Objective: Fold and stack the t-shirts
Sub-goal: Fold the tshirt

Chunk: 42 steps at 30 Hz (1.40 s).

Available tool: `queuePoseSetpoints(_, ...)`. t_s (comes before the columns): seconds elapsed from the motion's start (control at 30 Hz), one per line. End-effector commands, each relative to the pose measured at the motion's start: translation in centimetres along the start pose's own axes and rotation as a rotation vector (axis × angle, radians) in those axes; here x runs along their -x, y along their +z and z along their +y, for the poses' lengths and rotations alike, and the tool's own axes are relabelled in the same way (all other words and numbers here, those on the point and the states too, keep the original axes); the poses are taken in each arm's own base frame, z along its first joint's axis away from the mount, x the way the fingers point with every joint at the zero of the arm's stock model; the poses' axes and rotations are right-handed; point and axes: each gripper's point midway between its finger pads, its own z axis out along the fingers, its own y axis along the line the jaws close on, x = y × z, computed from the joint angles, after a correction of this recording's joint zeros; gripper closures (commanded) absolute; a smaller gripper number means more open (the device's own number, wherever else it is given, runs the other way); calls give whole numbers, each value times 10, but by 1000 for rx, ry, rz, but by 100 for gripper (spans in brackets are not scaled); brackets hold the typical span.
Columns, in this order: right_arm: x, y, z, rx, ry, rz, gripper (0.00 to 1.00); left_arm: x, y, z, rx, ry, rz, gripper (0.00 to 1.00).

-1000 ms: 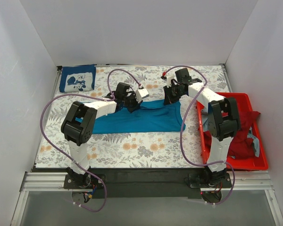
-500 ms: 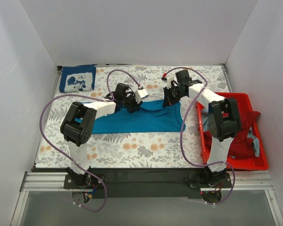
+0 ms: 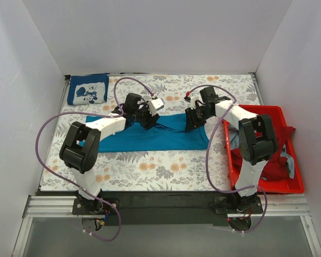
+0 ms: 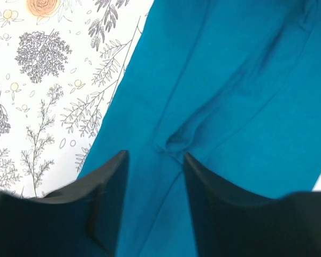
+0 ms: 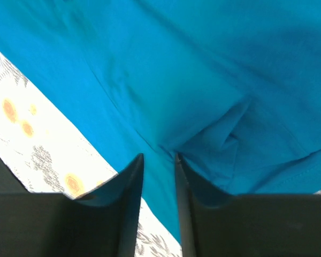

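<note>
The teal shirt (image 3: 155, 136) lies folded lengthwise across the middle of the worktop (image 3: 150, 171). The left pincer (image 3: 148, 120) stands spread and the right pincer (image 3: 192, 120) narrowly parted, both gripping nothing, over its upper edge. A pucker sits just ahead of each. A fingertip catching one while lifting could drag the fold open.

my left gripper (image 3: 148, 119) and right gripper (image 3: 194, 119) hang over the teal shirt's (image 3: 150, 140) far edge. a folded navy shirt (image 3: 88, 89) lies far left; the bin (image 3: 267, 189) holds red cloth (image 3: 273, 163).
</note>
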Motion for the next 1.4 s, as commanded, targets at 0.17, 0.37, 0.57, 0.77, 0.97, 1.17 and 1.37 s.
queuePoseSetpoints(0.17,15,-33,-1,-102,-113,-37,61,12,-46,3,19,-269,41,50)
queuePoseSetpoints(0.37,20,-50,16,-117,-182,-70,73,-11,-69,5,27,-489,140,52)
queuePoseSetpoints(0.57,-7,-30,13,-148,-231,43,76,-34,-97,14,39,-625,211,55)
queuePoseSetpoints(0.77,-26,-11,1,-166,-237,143,78,-62,-123,17,132,-674,276,58)
queuePoseSetpoints(0.97,-42,6,-31,-259,-255,241,80,-77,-139,32,146,-689,302,60)
queuePoseSetpoints(1.17,-9,20,-76,-365,-312,234,80,-73,-150,33,132,-663,265,60)
queuePoseSetpoints(1.37,104,37,-149,-581,-430,112,81,-70,-159,34,130,-539,259,60)
